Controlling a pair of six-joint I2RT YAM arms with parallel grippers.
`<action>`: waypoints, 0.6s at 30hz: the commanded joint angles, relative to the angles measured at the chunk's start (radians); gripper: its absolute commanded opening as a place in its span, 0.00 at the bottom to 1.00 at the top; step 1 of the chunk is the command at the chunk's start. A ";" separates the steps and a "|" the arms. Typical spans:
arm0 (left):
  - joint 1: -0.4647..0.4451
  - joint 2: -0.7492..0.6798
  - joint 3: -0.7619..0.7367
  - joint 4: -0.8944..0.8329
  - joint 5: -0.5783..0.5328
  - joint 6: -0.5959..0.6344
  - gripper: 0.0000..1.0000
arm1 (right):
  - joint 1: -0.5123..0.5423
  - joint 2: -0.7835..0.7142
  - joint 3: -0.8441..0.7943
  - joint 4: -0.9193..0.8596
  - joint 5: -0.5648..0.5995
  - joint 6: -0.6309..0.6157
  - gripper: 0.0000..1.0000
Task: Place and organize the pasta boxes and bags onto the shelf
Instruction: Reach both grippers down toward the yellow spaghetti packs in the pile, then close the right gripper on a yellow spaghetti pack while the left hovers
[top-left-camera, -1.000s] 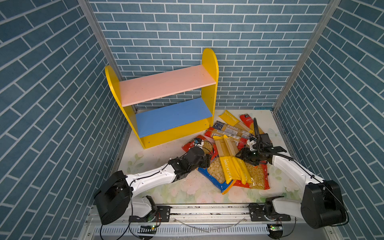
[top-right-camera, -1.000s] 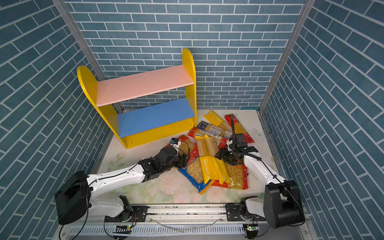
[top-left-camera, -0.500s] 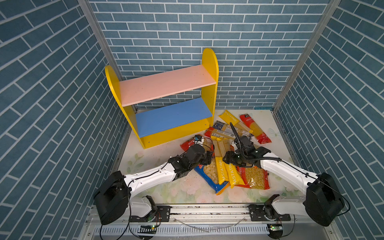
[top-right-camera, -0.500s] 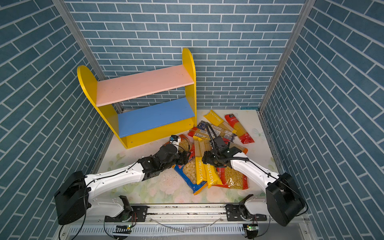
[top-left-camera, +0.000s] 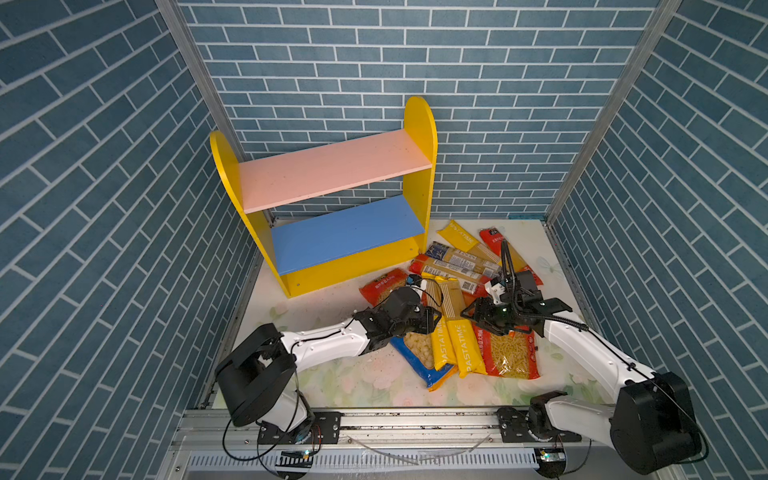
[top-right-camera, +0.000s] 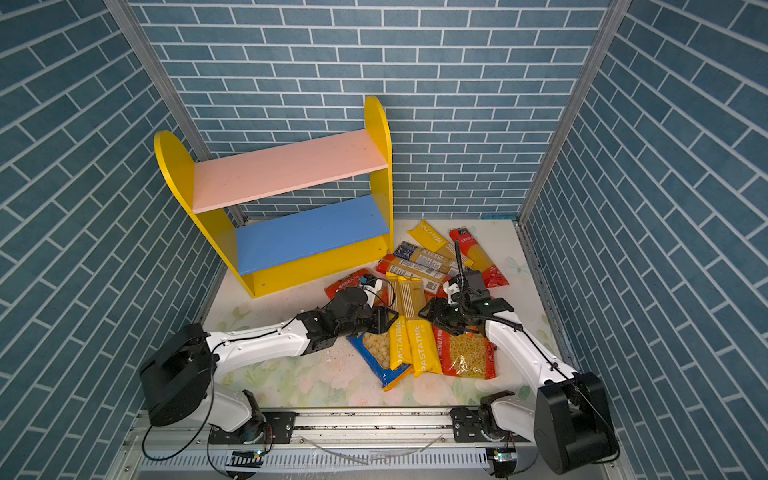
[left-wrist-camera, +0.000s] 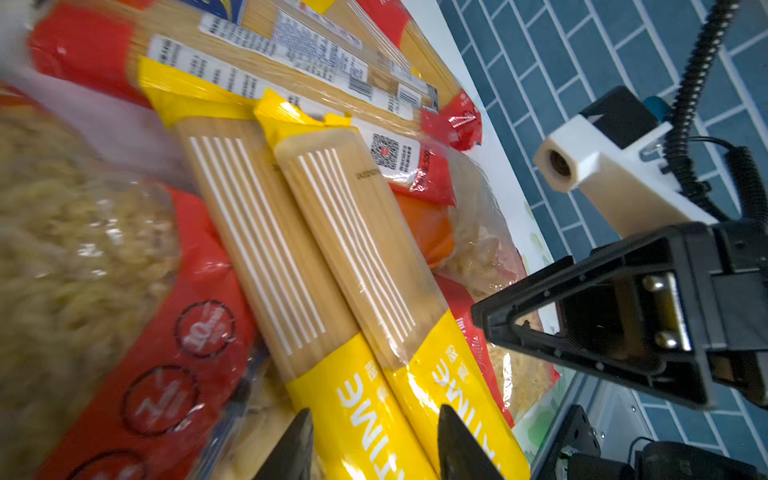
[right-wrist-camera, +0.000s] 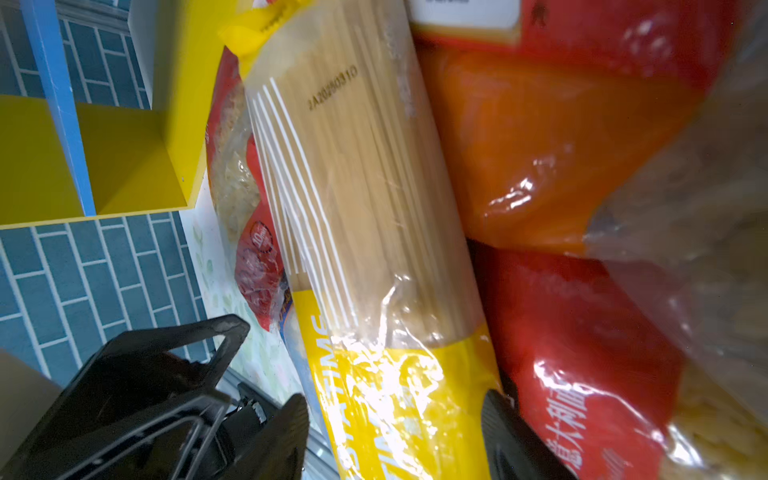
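Two long yellow spaghetti packs lie side by side on the heap of pasta bags in front of the shelf (top-left-camera: 332, 174). My left gripper (top-left-camera: 432, 322) (left-wrist-camera: 374, 449) comes from the left. Its fingers are closing on the left yellow pack (top-left-camera: 440, 345) (left-wrist-camera: 357, 407), not yet shut on it. My right gripper (top-left-camera: 473, 320) (right-wrist-camera: 395, 440) stands open astride the right yellow pack (top-left-camera: 467, 349) (right-wrist-camera: 374, 374), a small gap on each side. Both shelf boards, pink and blue (top-right-camera: 311, 237), are bare.
Under the yellow packs lie a blue short-pasta bag (top-left-camera: 415, 357) and a red fusilli bag (top-left-camera: 509, 357). Another red bag (top-left-camera: 382, 284) lies by the shelf foot. Several spaghetti packs (top-left-camera: 457, 262) lie behind, towards the back wall. Brick-patterned walls close three sides.
My left gripper's jaws have narrowed over the left yellow pack. My right gripper has moved only a little and now stands astride the right yellow pack.
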 joint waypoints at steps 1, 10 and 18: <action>-0.009 0.057 0.047 0.096 0.110 -0.029 0.40 | -0.004 0.029 -0.046 0.021 -0.087 -0.062 0.65; -0.009 0.140 0.031 0.120 0.111 -0.052 0.24 | -0.018 0.137 -0.137 0.211 -0.198 -0.064 0.62; 0.005 0.116 0.001 0.124 0.094 -0.059 0.22 | -0.017 0.017 -0.124 0.347 -0.321 0.058 0.51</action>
